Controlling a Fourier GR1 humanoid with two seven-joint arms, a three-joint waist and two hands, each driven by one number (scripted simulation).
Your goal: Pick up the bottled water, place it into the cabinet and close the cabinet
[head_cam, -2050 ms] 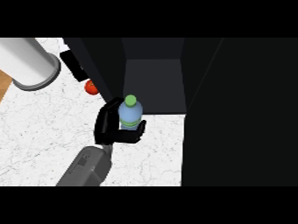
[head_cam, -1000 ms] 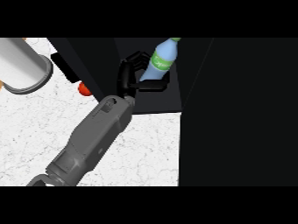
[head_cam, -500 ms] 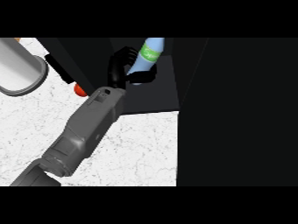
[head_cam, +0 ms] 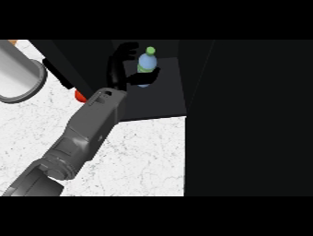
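One black left hand (head_cam: 122, 69) is open beside the clear blue plastic water bottle with the green cap (head_cam: 145, 64), at twelve o'clock inside the dark open cabinet (head_cam: 152, 103). Placing seems done; next, withdraw, then shut the door.

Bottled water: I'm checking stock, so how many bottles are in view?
1. The bottled water stands inside the dark cabinet, let go by the left hand. More could be hidden in the cabinet's dark areas.
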